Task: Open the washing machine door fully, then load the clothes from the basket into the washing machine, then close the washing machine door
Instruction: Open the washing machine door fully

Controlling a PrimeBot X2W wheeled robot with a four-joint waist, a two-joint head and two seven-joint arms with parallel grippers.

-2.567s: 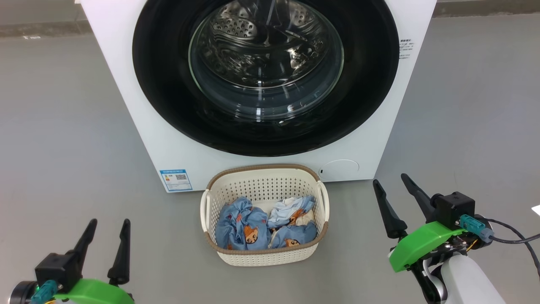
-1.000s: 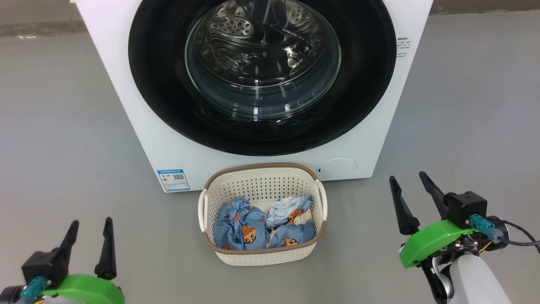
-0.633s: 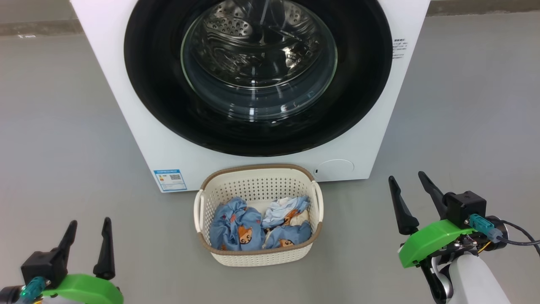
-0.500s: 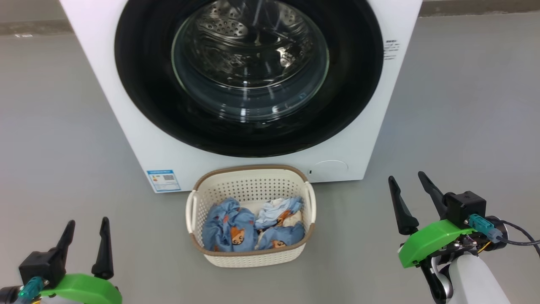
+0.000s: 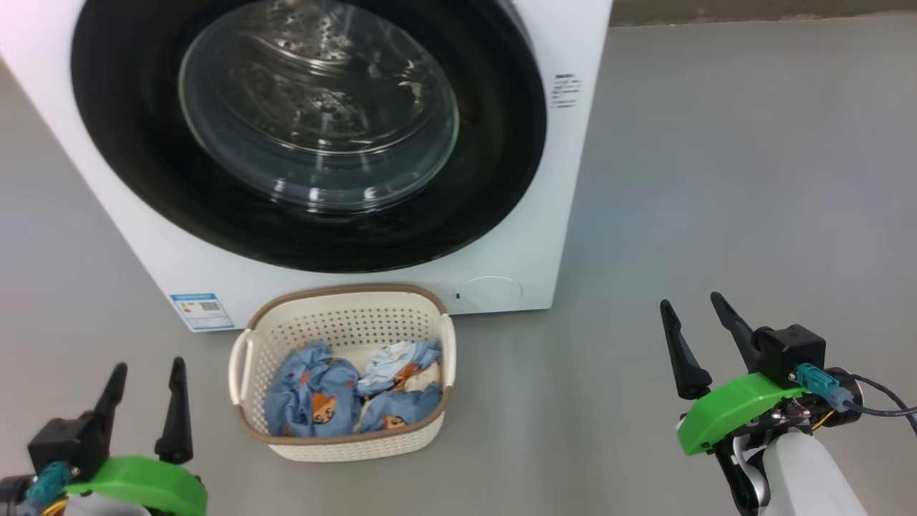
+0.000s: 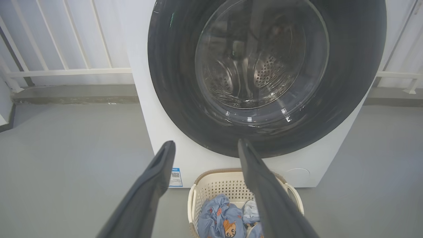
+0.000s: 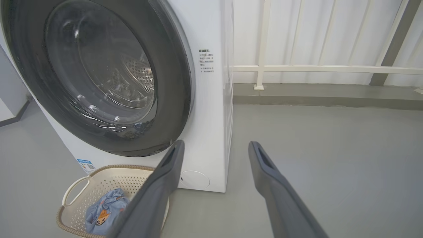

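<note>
Above the floor, left pincer, right pincer, spread wide, apparently empty

Blue clothes with seemingly orange fox prints; cream basket.

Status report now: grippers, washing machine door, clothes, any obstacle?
Left gripper and right gripper open, empty. Washing machine door closed. Clothes in basket, on floor close below door.
</note>
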